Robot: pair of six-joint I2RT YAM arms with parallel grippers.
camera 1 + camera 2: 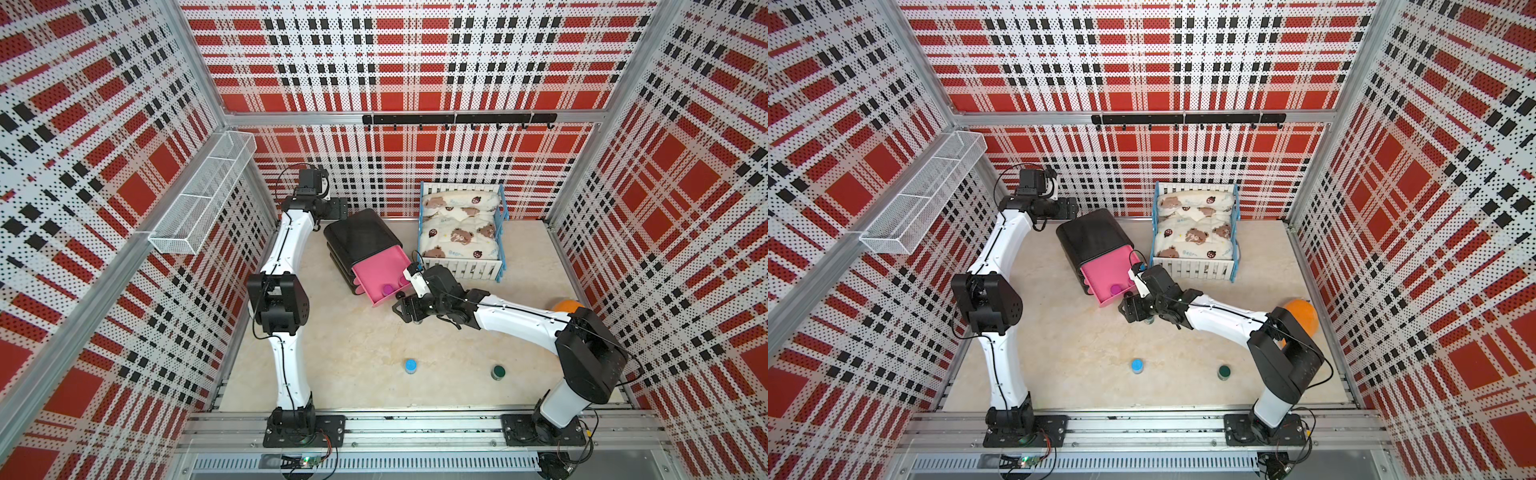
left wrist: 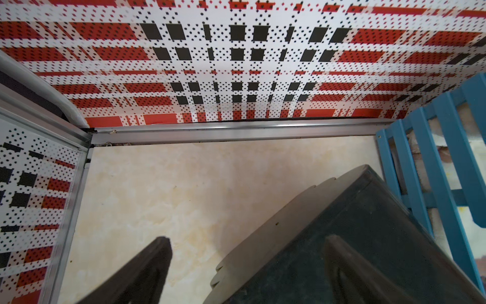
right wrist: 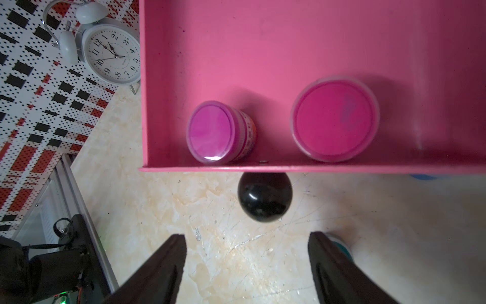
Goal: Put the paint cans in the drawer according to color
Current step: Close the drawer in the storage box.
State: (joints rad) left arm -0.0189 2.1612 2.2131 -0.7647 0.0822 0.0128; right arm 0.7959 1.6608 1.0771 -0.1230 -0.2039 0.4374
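Drawer drawn out, two pink cans sorted within; right gripper held wide, empty, before knob, presumably for closing; left gripper held wide at chest's back, presumably as brace.

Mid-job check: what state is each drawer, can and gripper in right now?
top drawer: pulled out, two cans inside.
pink cans: in the top drawer, lids on.
blue can: upright on the table, lid on.
green can: upright on the table, lid on.
left gripper: jaws open, empty.
right gripper: jaws open, empty, facing the knob.
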